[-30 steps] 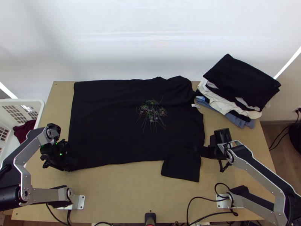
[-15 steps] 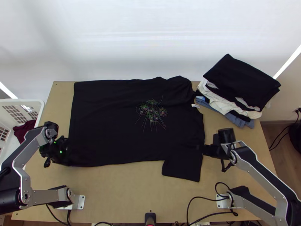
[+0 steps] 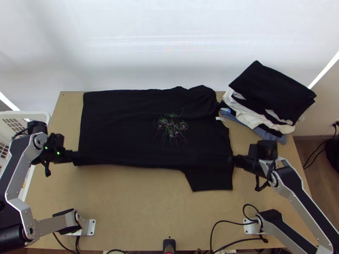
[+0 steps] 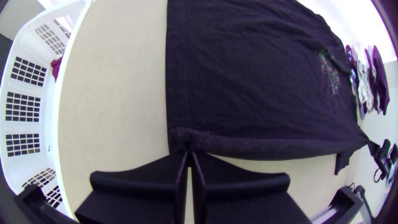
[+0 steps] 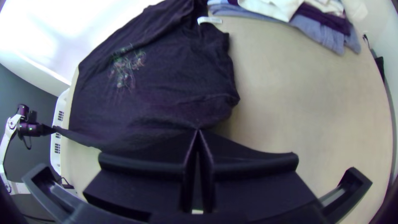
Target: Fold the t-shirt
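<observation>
While both claws had the near side of the shirt pinched, the rest lay spread out beyond them on the counter. The left claw was closed on the hem-end corner, basket off to its outer side. The right claw was closed on cloth up by the shoulder, with a short sleeve dangling just beside it and the neck tag farther off past it.

Handling-wise, I figured it was light, floppy jersey: nothing to break, but no stiffness either, so the stretch between the claws sagged a bit. Corner and shoulder seemed like the right grips to me, since the seams there should give the fingers something firmer than plain knit. Pulling gently apart would've kept that edge straight; yank too hard and it could stretch or slip. My only worry was that loose sleeve, which could've bunched under the fold.
</observation>
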`<action>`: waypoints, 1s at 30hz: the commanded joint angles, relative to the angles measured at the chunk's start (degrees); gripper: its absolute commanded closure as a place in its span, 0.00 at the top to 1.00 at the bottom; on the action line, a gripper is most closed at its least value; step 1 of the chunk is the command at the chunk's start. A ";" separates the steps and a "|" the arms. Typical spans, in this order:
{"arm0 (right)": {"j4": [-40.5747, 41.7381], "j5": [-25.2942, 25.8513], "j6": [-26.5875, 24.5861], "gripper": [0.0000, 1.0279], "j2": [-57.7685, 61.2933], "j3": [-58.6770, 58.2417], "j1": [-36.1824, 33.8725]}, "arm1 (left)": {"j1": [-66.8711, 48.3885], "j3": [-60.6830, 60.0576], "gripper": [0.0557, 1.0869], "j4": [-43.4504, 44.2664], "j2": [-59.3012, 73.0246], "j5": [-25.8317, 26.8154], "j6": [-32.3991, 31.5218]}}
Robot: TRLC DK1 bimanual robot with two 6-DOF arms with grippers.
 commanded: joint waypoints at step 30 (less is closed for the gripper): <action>16.99 6.92 -8.47 0.03 28.18 65.79 -6.91 | 1.77 40.80 0.04 30.48 -1.98 2.17 -28.89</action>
